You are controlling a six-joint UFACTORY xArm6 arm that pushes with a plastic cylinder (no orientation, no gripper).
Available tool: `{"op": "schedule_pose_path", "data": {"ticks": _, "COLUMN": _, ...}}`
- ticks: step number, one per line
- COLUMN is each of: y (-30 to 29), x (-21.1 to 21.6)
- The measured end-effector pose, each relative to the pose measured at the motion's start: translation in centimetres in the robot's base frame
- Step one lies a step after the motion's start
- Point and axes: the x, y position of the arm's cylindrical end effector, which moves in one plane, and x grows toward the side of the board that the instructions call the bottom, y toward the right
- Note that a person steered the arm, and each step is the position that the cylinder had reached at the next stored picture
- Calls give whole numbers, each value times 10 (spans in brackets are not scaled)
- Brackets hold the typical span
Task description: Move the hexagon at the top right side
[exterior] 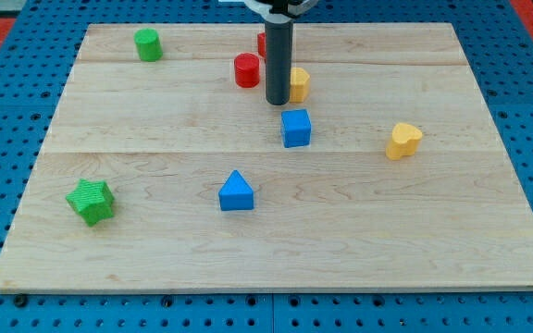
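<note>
My tip (277, 101) rests on the wooden board (489, 231) near the middle of its top edge; a bare rod, it holds nothing. The yellow hexagon (299, 84) sits touching it on the view's right, partly hidden behind the rod. A red cylinder (246, 70) stands just left. A blue cube (296, 128) lies just below. A yellow heart (402, 141) lies toward the right edge.
</note>
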Motion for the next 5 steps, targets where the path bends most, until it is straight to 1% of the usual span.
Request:
{"op": "schedule_pose_path", "data": {"ticks": 1, "y": -4, "x": -9}}
{"op": "schedule_pose_path", "data": {"ticks": 2, "y": 17, "x": -36}}
{"op": "schedule_pose_path", "data": {"ticks": 3, "y": 62, "x": -39}}
{"op": "schedule_pose_path", "data": {"ticks": 4, "y": 91, "x": -66}}
{"op": "schedule_pose_path", "data": {"ticks": 5, "y": 98, "x": -83}}
